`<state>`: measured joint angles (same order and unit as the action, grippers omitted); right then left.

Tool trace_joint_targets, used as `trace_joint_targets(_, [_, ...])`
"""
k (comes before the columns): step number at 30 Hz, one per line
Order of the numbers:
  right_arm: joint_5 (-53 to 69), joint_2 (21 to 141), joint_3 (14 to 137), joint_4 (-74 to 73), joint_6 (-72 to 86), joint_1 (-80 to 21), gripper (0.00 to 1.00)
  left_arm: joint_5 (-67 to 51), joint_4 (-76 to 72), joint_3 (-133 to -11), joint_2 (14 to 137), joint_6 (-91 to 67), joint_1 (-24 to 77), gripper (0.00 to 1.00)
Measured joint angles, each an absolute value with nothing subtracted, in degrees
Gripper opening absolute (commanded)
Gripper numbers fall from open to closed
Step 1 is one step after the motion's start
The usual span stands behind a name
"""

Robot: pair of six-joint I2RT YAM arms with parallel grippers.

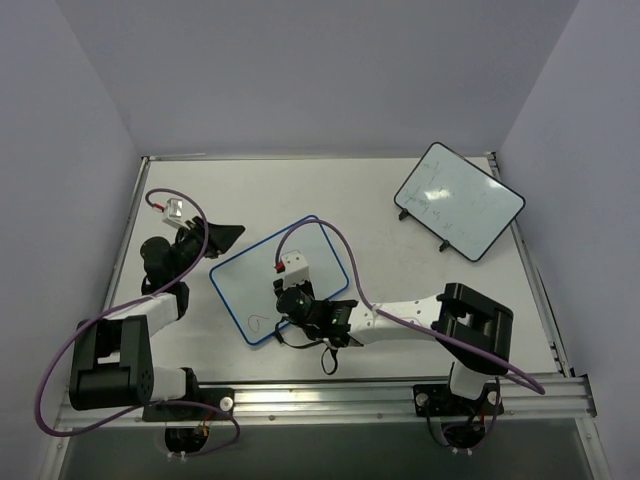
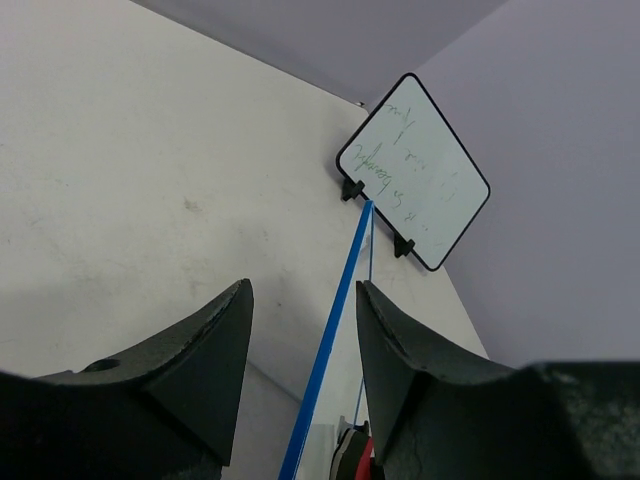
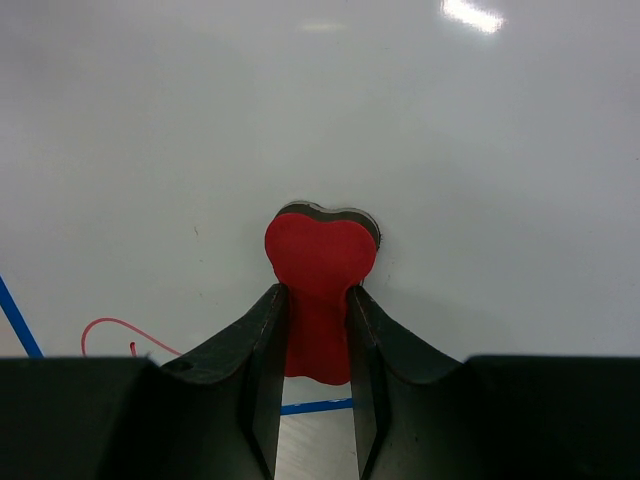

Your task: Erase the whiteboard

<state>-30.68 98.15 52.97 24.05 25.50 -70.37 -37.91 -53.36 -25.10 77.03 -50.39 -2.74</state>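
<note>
The whiteboard (image 1: 255, 275) with the blue rim lies in the middle of the table. A small red scribble (image 1: 260, 322) remains near its front corner; it also shows in the right wrist view (image 3: 118, 327). My right gripper (image 1: 288, 297) is over the board's near part, shut on a red eraser (image 3: 320, 270) whose dark underside presses on the white surface (image 3: 450, 150). My left gripper (image 1: 228, 236) is open at the board's far left edge. In the left wrist view the blue rim (image 2: 335, 325) runs edge-on between the open fingers (image 2: 303, 290), touching neither.
A black-rimmed whiteboard (image 1: 460, 200) with faint marks stands at the back right, also in the left wrist view (image 2: 415, 172). Purple cables loop over the table beside both arms. Grey walls close in the table at the back and sides.
</note>
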Motion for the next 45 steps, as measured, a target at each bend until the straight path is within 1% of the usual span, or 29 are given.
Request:
trace_joint_targets(14, [-30.7,99.2,54.2,24.0,25.5,-71.3,0.00,-42.1,-54.7,-24.8,77.5,-45.7,-2.7,0.55])
trace_joint_targets(19, [-30.8,99.2,54.2,24.1,25.5,-71.3,0.00,-43.9,-57.3,-24.8,78.8,-45.5,-2.5,0.55])
trace_joint_targets(29, [-30.8,99.2,54.2,24.0,25.5,-71.3,0.00,-45.8,-57.3,-24.8,79.4,-43.2,-0.8,0.55])
trace_joint_targets(32, [-30.9,99.2,54.2,24.0,25.5,-71.3,0.00,-46.1,-57.2,-24.8,79.4,-42.5,-0.8,0.51])
trace_joint_targets(45, [-31.2,99.2,54.2,24.1,25.3,-71.3,0.00,-46.9,-55.7,-24.9,78.7,-38.7,2.2,0.47])
